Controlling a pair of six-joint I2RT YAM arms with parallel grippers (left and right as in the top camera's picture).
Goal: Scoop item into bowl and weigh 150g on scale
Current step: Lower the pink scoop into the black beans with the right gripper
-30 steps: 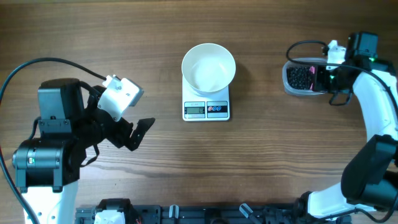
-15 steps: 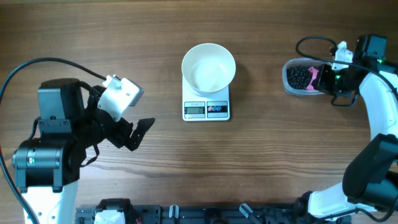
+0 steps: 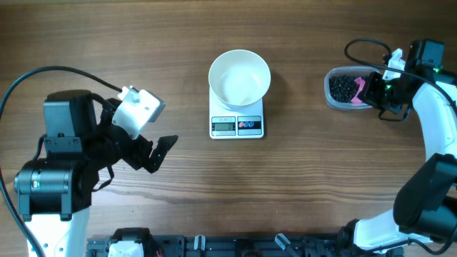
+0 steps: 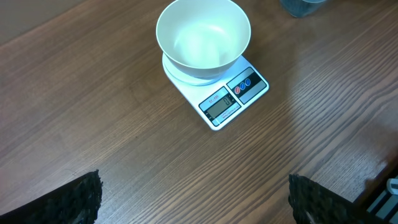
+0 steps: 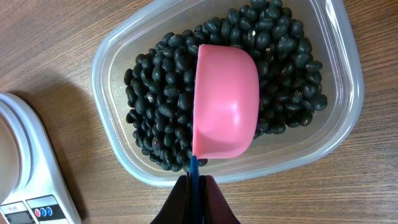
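We read the layout from the scale (image 3: 237,126), which stands on the worktop (image 3: 307,185) and carries the white bowl (image 3: 239,76); the bowl is empty. The black pellets (image 5: 158,93) lie heaped in the clear tub (image 5: 109,81), well apart from the scale on its right side. The right arm (image 3: 434,121) reaches that tub, and the right jaws are closed on the thin blue handle (image 5: 194,173) of the pink scoop (image 5: 225,102). The scoop's cup sits over the heap, and the face we see carries no pellets. Its long axis runs from the jaws toward the tub's back side, across the way to the scale, so we judge that a loaded cup travels leftward, long side leading, to reach the bowl. The left arm (image 3: 64,164) stands well apart on the scale's left side; the left jaws are spread wide and grip nothing. The right arm is clearly nearer the pellets.
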